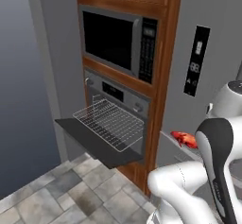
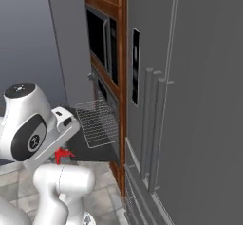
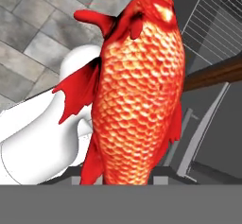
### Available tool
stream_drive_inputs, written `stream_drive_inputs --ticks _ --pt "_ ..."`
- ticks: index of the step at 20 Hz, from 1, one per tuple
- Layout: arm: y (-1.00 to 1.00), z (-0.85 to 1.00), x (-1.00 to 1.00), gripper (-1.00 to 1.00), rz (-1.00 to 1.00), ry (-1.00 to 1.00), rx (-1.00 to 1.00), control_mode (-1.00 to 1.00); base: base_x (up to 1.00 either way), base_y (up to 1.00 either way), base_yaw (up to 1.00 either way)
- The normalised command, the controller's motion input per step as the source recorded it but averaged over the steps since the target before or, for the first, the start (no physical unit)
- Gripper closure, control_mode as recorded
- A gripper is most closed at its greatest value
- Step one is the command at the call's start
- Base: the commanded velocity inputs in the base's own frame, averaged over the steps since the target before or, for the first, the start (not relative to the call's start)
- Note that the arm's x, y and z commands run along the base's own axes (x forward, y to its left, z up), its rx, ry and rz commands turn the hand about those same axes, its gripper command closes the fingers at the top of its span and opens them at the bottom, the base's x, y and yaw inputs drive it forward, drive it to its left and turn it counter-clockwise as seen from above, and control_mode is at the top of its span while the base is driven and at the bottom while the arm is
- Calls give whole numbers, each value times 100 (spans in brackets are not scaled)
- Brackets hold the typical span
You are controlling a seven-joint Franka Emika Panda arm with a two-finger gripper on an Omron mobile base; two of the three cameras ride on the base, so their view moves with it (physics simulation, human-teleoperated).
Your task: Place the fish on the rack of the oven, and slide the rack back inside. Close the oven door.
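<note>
Hand view gives us what the base cameras cannot: the fish [image 3: 139, 90] up close, orange-red scales and red fins, its body running from the bottom edge to the top, head uppermost, with grey floor tiles [image 3: 42, 24] behind it and a corner of the rack [image 3: 215, 20] at upper right. The fish rises from where the claw's tips sit, so we take the claw to be closed narrowly on it, though the claw itself shows only as a grey band across the bottom.

From the left base view we see the oven [image 1: 118, 95] with its oven door [image 1: 94, 142] dropped flat and the rack [image 1: 111, 121] drawn out above it, bare. The microwave [image 1: 118, 38] sits above the oven in the wooden column. The fish [image 1: 184, 139] shows as a small red shape just past the arm's dark elbow, right of the oven and apart from the rack.

In the right base view the fish [image 2: 61, 154] peeks red under the arm's wrist, near the rack [image 2: 97, 122], and the tall grey fridge doors [image 2: 190, 100] show side-on.

We can read no writing; the fridge panel [image 1: 196, 60] carries only tiny pale marks.
</note>
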Motion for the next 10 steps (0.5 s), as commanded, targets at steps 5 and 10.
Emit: stream_drive_inputs --ticks 5,10 --pt "0 0 0 100 0 0 0 100 95 8 4" --pt "0 0 0 100 0 0 0 100 77 19 1"
